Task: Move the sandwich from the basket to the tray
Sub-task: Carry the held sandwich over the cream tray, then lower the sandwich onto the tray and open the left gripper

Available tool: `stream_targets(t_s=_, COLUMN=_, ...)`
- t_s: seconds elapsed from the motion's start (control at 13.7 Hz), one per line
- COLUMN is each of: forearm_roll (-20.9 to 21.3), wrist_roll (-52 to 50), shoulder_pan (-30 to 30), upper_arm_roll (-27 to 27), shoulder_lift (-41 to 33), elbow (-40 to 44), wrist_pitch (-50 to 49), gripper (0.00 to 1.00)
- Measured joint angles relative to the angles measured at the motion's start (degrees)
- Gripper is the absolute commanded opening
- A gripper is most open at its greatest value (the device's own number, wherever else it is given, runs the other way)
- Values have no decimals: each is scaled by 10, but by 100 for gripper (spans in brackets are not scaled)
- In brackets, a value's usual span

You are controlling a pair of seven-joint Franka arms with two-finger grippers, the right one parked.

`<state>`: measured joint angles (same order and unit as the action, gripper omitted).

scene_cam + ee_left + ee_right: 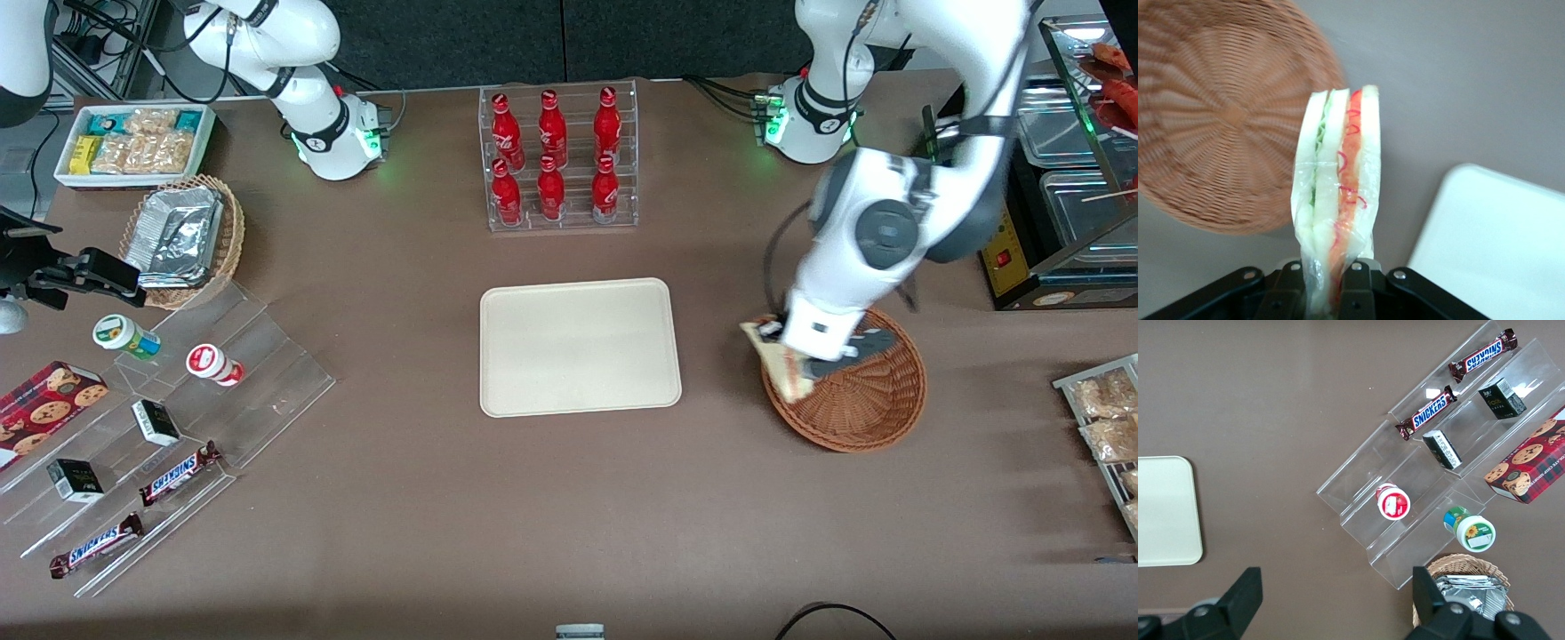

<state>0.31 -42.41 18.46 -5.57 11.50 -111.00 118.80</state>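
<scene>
Sandwich [1338, 193] hangs clamped between the fingers [1355, 290] of the gripper [796, 356], wrapped in clear film, its green and red-orange layers showing along the cut edge; it is lifted above the basket [867, 404], over the rim on the side toward the tray [580, 347], and touches neither; the basket holds nothing else that shows. Between basket and tray lies only bare brown table [569, 498]; the tray is bare too. Farther from the front camera than the tray stands a clear rack of red bottles [556, 156], well apart from it. Toward the working arm's end of the table sit bagged snacks [1107, 413] near the basket; toward the parked arm's end, a clear stepped stand [178, 444] with chocolate bars [178, 473], and a tan basket [182, 240] of foil packs.
</scene>
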Motion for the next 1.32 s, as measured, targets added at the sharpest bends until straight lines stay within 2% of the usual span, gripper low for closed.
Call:
stream_targets(t_s=0.22, forearm_roll=-1, wrist_roll=-27, shoulder_pan=83, upper_arm_roll=-2, shoulder_lift=47, elbow=51, wrist_pitch=0, gripper=0)
stream_targets(t_s=0.59, forearm_roll=-1, wrist_roll=-52, shoulder_pan=175, upper_arm_roll=-2, shoulder_lift=166, elbow=177, wrist_pitch=1, gripper=0)
stream_targets(t_s=1.02, forearm_roll=1, wrist_roll=-49, shoulder_pan=222, upper_arm_roll=-2, shoulder_lift=262, elbow=240, wrist_pitch=24, gripper=0)
stream_targets(t_s=1.32, forearm_roll=30, wrist_roll=-49, shoulder_pan=231, upper_arm_roll=-1, shoulder_lift=300, elbow=244, wrist_pitch=52, gripper=0)
